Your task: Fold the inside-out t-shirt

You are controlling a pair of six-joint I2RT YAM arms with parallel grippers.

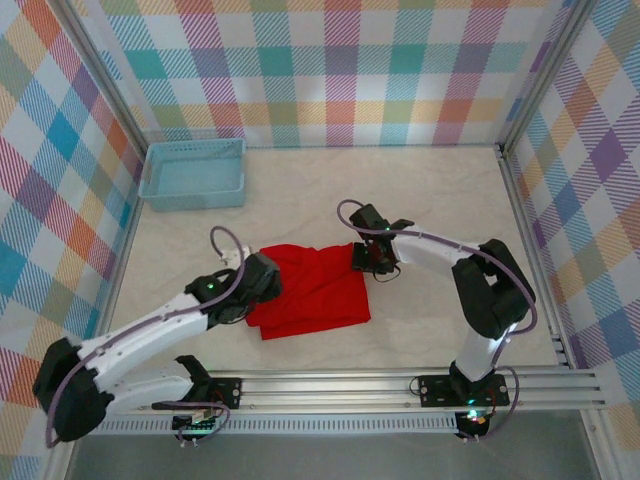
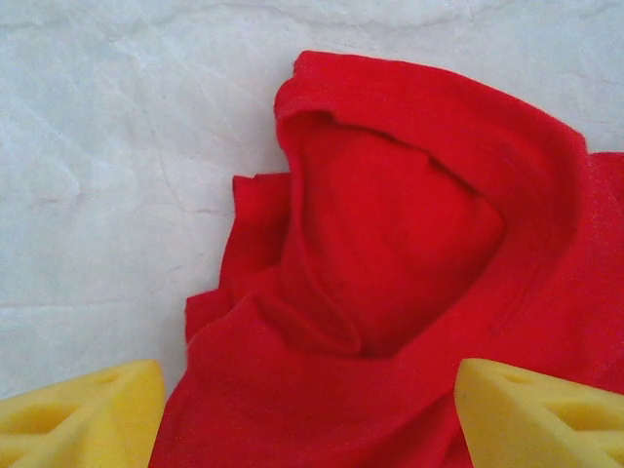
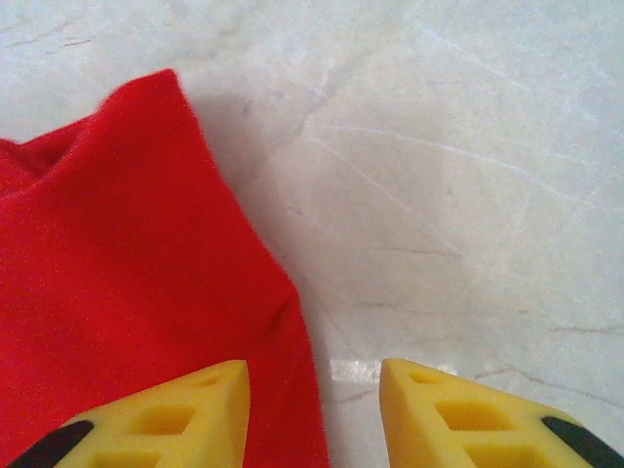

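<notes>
The t-shirt (image 1: 310, 285) lies mid-table (image 1: 430, 190), basket (image 1: 192, 203) behind-left.

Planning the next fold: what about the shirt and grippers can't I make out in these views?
Top view: left edge of the bright red cloth t-shirt hidden under the left arm.
Top view: fingers of the right gripper hidden under its own wrist; contact with the cloth unclear.
Left wrist view: t-shirt cut off by right and bottom edges.
Right wrist view: t-shirt cut off by left and bottom edges.
</notes>
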